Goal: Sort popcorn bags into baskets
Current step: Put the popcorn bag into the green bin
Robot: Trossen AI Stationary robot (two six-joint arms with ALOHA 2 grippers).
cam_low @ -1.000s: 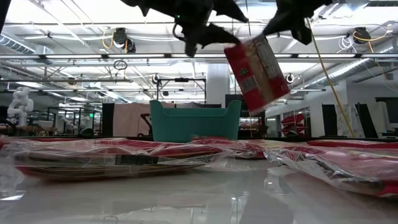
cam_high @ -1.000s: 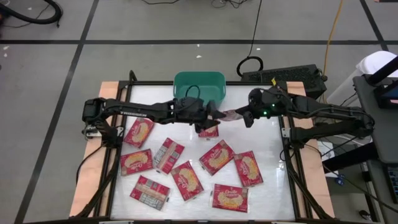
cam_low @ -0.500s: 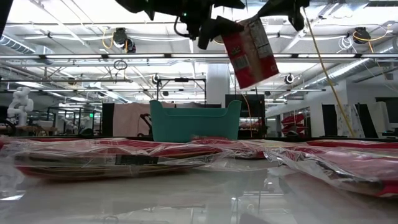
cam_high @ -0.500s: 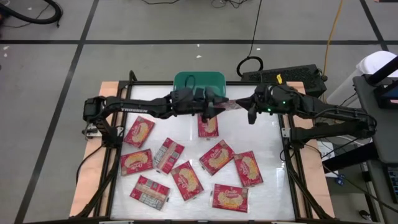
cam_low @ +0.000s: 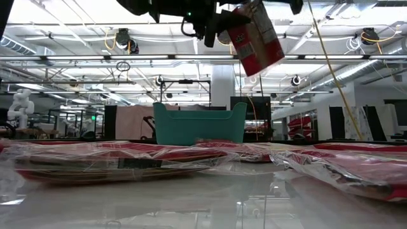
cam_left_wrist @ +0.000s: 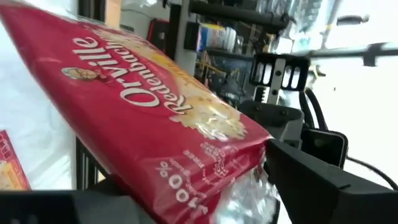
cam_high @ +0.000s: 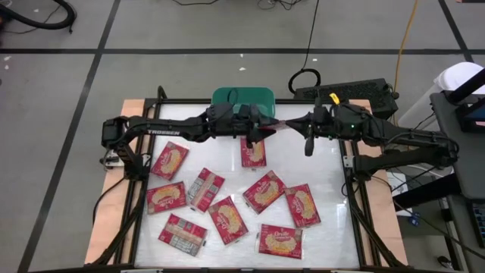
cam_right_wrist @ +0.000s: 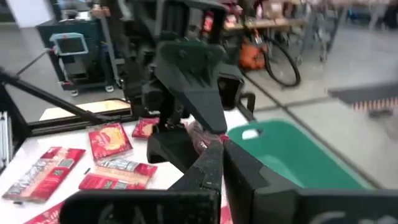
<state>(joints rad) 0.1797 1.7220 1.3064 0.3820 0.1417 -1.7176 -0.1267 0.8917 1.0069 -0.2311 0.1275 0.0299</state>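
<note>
Held packet: a flat red popcorn bag point(cam_low: 255, 40) with a yellow popcorn picture hangs in the air between the two grippers, just in front of the tub's near rim and well above the table.
Long axis: it runs mostly up and down, slightly tilted.
Right gripper point(cam_high: 291, 123): fingers pressed together on the packet's right side, pinching it.
Left gripper point(cam_high: 267, 127): at the packet's left side, jaws spread about it; I judge it a loose hold or none.
Basket: the teal-green plastic tub point(cam_high: 242, 96) sits at the table's far edge, just beyond the packet.
Nearer arm: both wrists are close to it; the carry looks to be the right one's.
Remaining: nine red packets point(cam_high: 263, 191) lie flat on the white table point(cam_high: 333, 227), one of them just in front of the tub.
</note>
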